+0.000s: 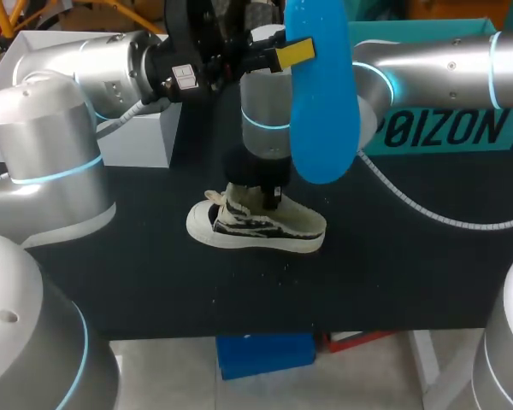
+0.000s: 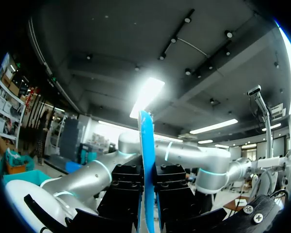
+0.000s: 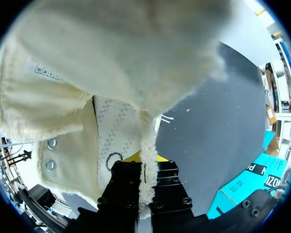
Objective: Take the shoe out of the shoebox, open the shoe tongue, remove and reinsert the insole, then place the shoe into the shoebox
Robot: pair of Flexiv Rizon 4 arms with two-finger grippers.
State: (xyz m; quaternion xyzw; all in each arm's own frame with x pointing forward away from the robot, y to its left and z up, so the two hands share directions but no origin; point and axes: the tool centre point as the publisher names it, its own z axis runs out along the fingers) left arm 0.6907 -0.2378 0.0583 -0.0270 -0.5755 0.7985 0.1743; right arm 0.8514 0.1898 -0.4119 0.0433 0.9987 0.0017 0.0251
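A cream low-top shoe [image 1: 256, 225] with dark zebra-like side patches stands on the black table [image 1: 393, 273], toe to the left. My right gripper [image 1: 258, 193] comes straight down onto its opening and is shut on a fleecy cream edge of the shoe [image 3: 145, 145], held between the fingers [image 3: 144, 180]. Above the shoe, my left gripper [image 1: 292, 51] holds the blue insole [image 1: 323, 94] hanging downward. In the left wrist view the insole [image 2: 146, 160] stands edge-on, clamped between the fingers [image 2: 146, 199]. The teal shoebox [image 1: 449, 128] is at the back right.
A white box [image 1: 137, 137] stands at the back left behind my left arm. A white cable [image 1: 427, 213] from the right arm trails over the table to the right of the shoe. Bare black tabletop lies in front of the shoe.
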